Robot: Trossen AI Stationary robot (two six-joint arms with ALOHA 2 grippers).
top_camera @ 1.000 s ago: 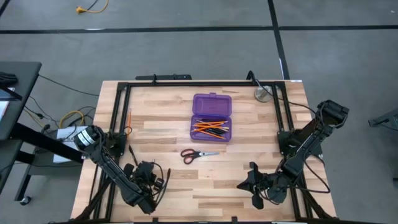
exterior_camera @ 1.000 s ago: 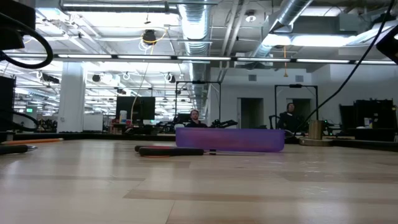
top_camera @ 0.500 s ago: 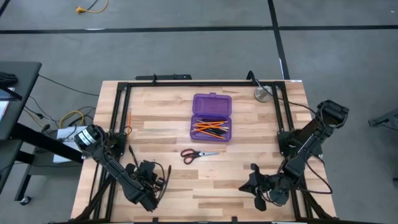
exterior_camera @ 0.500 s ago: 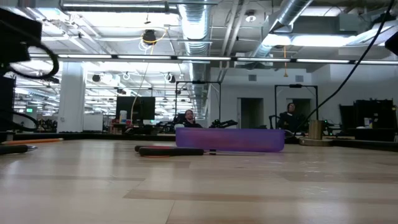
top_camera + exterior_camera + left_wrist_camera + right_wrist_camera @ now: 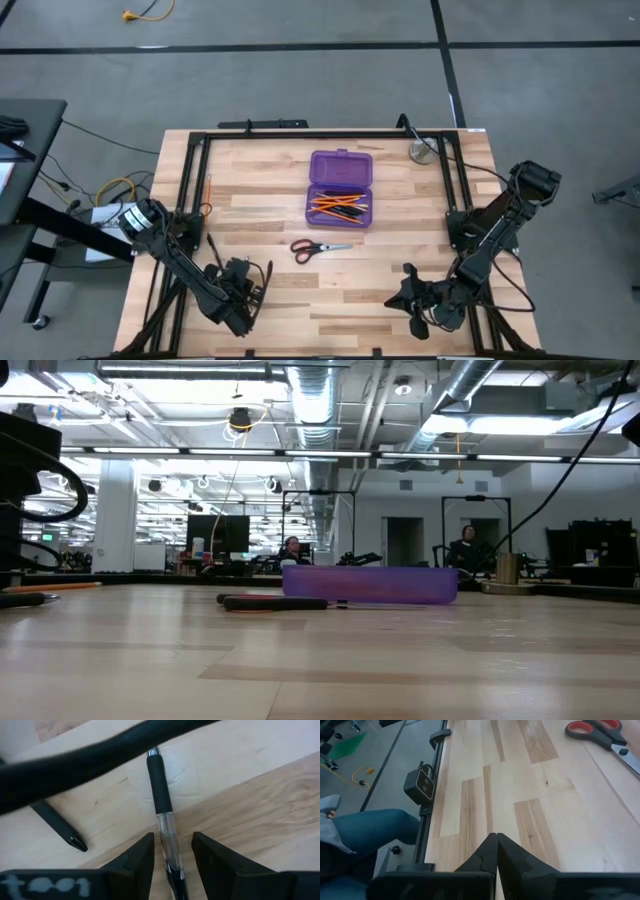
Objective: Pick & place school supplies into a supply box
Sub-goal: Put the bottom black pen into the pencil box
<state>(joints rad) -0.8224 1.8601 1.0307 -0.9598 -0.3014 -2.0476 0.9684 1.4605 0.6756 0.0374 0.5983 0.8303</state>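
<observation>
The purple supply box [image 5: 340, 188] lies open at the table's middle, with orange pencils and black pens in it; it also shows in the low view [image 5: 370, 584]. The red-and-black scissors [image 5: 320, 248] lie flat just in front of it. A black pen with a clear barrel [image 5: 160, 785] lies on the table at the near left. My left gripper [image 5: 172, 837] is open above it, one finger on each side and both apart from it; in the high view it is at the near left [image 5: 222, 278]. A second black pen [image 5: 57, 822] lies beside it. My right gripper [image 5: 495, 840] is shut and empty at the near right [image 5: 405, 290].
A silver metal cup on a round base sits at the far right corner. An orange pencil [image 5: 208, 188] lies by the left frame rail. A black cable [image 5: 100, 755] crosses the left wrist view. A person's leg in jeans [image 5: 365, 827] shows beyond the table's edge.
My left arm has come down toward the table at the near left. Everything else has kept still.
</observation>
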